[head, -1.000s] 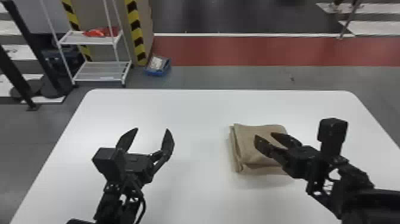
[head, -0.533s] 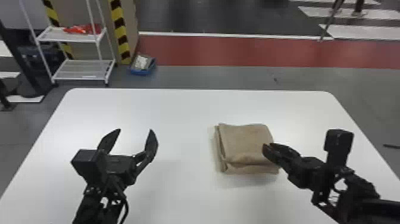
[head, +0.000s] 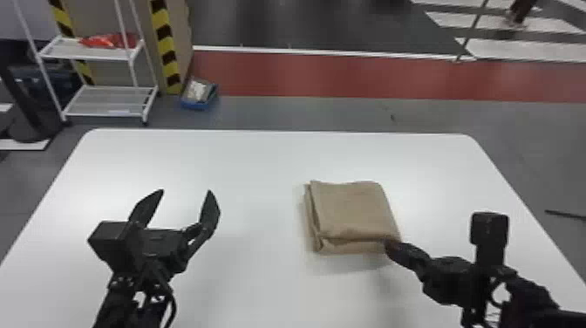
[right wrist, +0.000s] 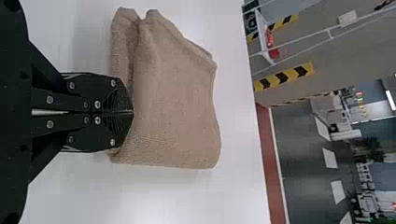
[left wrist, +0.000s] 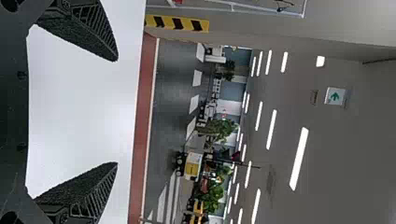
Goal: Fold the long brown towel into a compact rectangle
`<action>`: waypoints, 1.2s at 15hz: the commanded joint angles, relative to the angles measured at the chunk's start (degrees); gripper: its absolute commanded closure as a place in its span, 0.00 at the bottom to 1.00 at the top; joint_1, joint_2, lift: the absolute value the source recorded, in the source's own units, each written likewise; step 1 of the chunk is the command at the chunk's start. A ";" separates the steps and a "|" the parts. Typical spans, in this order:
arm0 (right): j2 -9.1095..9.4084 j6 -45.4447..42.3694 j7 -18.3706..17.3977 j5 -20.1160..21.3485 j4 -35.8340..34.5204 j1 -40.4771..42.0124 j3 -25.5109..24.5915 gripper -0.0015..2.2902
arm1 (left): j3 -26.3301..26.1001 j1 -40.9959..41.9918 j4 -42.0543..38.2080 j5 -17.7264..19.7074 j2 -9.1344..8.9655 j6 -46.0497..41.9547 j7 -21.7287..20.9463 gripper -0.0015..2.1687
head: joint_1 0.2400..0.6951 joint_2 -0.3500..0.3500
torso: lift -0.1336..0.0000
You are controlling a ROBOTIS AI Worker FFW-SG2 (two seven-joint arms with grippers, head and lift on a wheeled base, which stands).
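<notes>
The brown towel (head: 353,211) lies folded into a compact, roughly rectangular stack right of the table's middle, its layers showing along the left and near edges. My right gripper (head: 389,245) is at the towel's near right corner. In the right wrist view its fingers are closed together, and the right gripper (right wrist: 132,112) overlaps the near edge of the towel (right wrist: 177,100); no cloth can be made out between the tips. Over the left part of the table my left gripper (head: 186,192) stands open, away from the towel. The left gripper (left wrist: 116,112) has nothing between its widely spread fingers.
The white table (head: 244,161) has rounded far corners. Beyond it on the floor stand a white wire shelf (head: 109,102) and a blue bin (head: 199,97), both at the far left.
The right gripper's fingers have come together, and it is now at the towel's near right corner. The whole scene shifted left in the head view. The towel keeps its folded shape.
</notes>
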 commanded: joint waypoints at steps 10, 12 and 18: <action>-0.55 3.27 -4.68 4.24 19.44 -18.27 3.14 0.96 | 0.18 0.18 0.10 0.36 0.09 -0.52 0.00 0.04 | 1.00 0.35 | 0.29; -0.46 0.45 -6.79 4.51 24.27 -22.32 4.02 0.96 | 0.26 0.09 0.19 0.36 0.18 -0.52 0.00 0.04 | 1.00 0.36 | 0.29; 0.42 -11.50 -12.24 4.86 39.39 -31.90 7.44 0.96 | 0.09 -1.23 1.69 1.07 0.53 -0.52 0.00 0.04 | 1.00 0.38 | 0.29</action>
